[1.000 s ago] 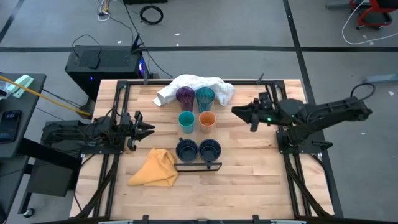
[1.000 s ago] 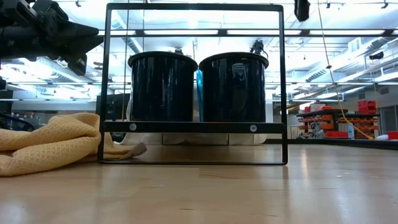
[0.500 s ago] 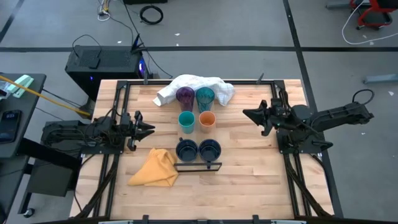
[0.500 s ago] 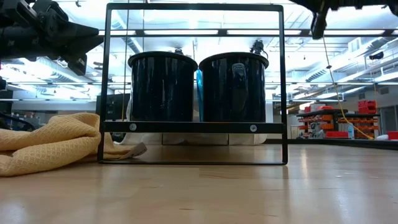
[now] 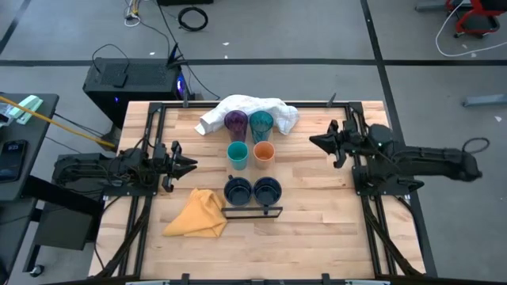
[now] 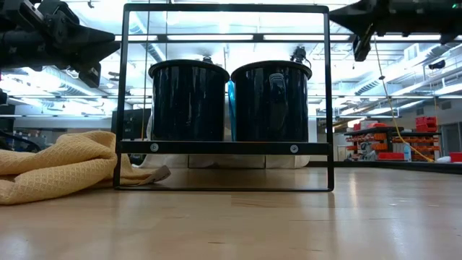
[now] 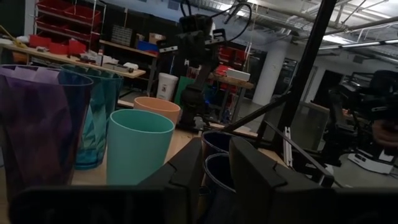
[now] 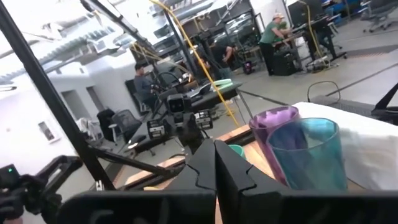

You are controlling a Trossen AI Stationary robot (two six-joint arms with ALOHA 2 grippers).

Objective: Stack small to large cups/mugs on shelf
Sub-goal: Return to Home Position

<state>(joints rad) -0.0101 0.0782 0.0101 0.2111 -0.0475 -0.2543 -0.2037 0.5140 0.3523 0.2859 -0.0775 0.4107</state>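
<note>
The left tool [image 5: 190, 164] hovered over the left side of the surface [image 5: 317, 233], aimed toward the middle. Its 2 fingers stood a narrow gap apart and held nothing. A yellow cloth [image 5: 198, 214] lay crumpled toward the near left corner, just beside the dark metal rim [image 5: 253, 211] that closed the near end of the shelf [image 5: 251, 171].

The shelf ran down the middle of the surface from the far edge toward the near one. All 6 vessels stood upright on it in 3 pairs. In the left column, the purple tumbler [image 5: 235, 122] stood at the far end, the teal cup [image 5: 237, 153] in the middle, and the left navy mug [image 5: 238, 190] at the near end, just behind the rim. In the right column stood the teal tumbler [image 5: 261, 122], the orange cup [image 5: 264, 152] and the right navy mug [image 5: 267, 190], in the same order. The low view showed the 2 mugs close side by side inside the rim's frame.

A white cloth [image 5: 273, 108] lay bunched by the far edge, just behind the 2 tumblers. The right tool [image 5: 314, 142] hung over the right side of the surface, well apart from the cups and pointing toward them. Its 2 fingers were pressed together and empty.
</note>
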